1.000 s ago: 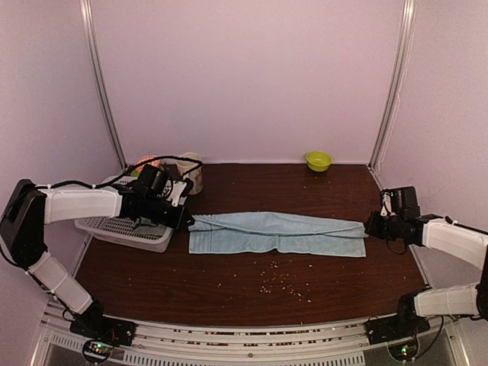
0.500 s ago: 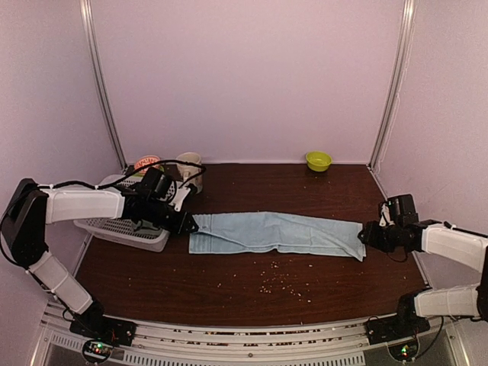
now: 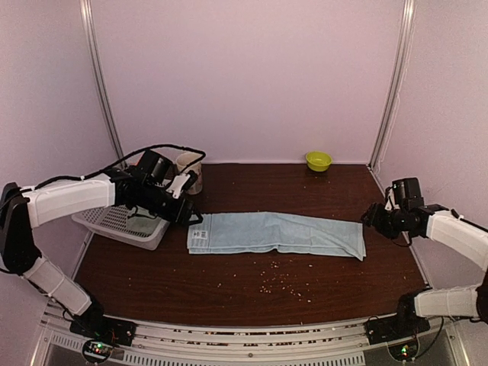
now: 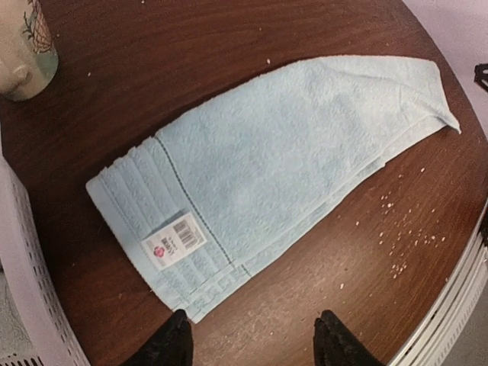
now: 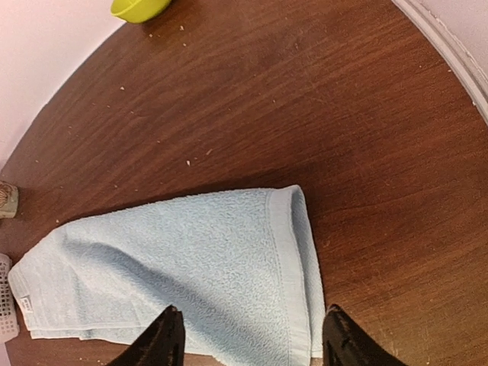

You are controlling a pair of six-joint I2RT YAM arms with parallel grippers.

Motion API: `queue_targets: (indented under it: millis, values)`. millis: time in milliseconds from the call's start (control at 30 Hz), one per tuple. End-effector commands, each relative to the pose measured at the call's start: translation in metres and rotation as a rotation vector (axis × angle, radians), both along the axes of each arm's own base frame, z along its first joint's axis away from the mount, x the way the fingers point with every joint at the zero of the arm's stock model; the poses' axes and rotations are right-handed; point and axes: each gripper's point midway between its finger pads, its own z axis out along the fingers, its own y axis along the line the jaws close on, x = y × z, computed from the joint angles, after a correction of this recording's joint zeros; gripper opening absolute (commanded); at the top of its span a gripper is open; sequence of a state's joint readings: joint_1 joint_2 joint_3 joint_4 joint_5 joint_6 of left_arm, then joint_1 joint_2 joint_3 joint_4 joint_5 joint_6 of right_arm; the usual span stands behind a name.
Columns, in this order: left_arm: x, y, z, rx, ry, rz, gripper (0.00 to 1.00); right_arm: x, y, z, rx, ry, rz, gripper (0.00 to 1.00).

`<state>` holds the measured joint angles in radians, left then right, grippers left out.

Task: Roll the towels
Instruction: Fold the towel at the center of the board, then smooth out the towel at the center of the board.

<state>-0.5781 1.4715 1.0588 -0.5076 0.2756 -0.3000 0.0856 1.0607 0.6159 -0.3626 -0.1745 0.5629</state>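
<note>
Brown wood-grain tabletop (image 3: 152, 274) carries all the items, enclosed by pale lilac walls.

One light blue terry cloth towel (image 3: 274, 232) lies flat across the middle of the tabletop as a long strip running left to right, folded lengthwise, not rolled. In the left wrist view the towel (image 4: 274, 175) shows a ribbed border band at its left end. In the right wrist view the towel (image 5: 175, 274) shows a hemmed right end with one corner slightly curled over.

White plastic mesh basket (image 3: 122, 225) sits at the left edge of the tabletop. It is just beside the towel's left end and apart from it: the left wrist view shows a strip of bare wood between the basket wall (image 4: 23, 282) and the cloth.

Left gripper (image 3: 191, 217) hangs over the towel's left end. Its two black fingers stand spread with nothing between them, as seen in the left wrist view (image 4: 253, 328).

Right gripper (image 3: 371, 217) hangs just off the towel's right end. Its fingers are likewise spread and hold nothing, as the right wrist view (image 5: 252, 320) shows.

Cream ceramic mug (image 3: 191, 169) stands upright at the back left, behind the basket and well apart from the towel; it is also partly in frame in the left wrist view (image 4: 27, 46).

Small lime green bowl (image 3: 318, 160) sits at the back edge, right of centre, apart from everything else.

White barcode label (image 4: 174, 245) is fixed to the towel's border band.

Pale crumbs (image 3: 278, 282) are scattered on the wood in front of the towel.
</note>
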Motion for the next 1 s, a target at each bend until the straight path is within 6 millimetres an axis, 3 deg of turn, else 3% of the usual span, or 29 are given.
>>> queue_targets:
  millis: [0,100,233,467,700,800,900,967]
  values:
    - [0.025,-0.023,-0.002,-0.002,0.019,0.035,0.49,0.023,-0.008,-0.009,0.017,0.026,-0.063,0.57]
    - [0.038,-0.034,-0.021,0.003,0.044,0.048,0.44,0.039,-0.013,-0.024,0.024,0.082,-0.079,0.49]
    - [0.045,-0.048,-0.039,0.019,0.066,0.031,0.44,0.053,-0.017,-0.040,0.063,0.143,-0.086,0.46]
    - [0.033,-0.068,-0.068,0.048,0.117,-0.038,0.48,0.066,-0.015,-0.056,0.084,0.208,-0.072,0.40]
    - [0.018,-0.067,-0.098,0.116,0.173,-0.060,0.46,0.067,-0.010,-0.074,0.104,0.262,-0.060,0.30]
    - [0.016,-0.062,-0.108,0.146,0.195,-0.050,0.35,0.069,-0.012,-0.076,0.100,0.272,-0.068,0.20]
    - [0.014,-0.055,-0.117,0.184,0.207,-0.034,0.04,0.074,-0.014,-0.074,0.092,0.265,-0.081,0.05]
    - [0.011,-0.050,-0.123,0.204,0.217,-0.026,0.00,0.077,-0.016,-0.073,0.084,0.272,-0.088,0.00]
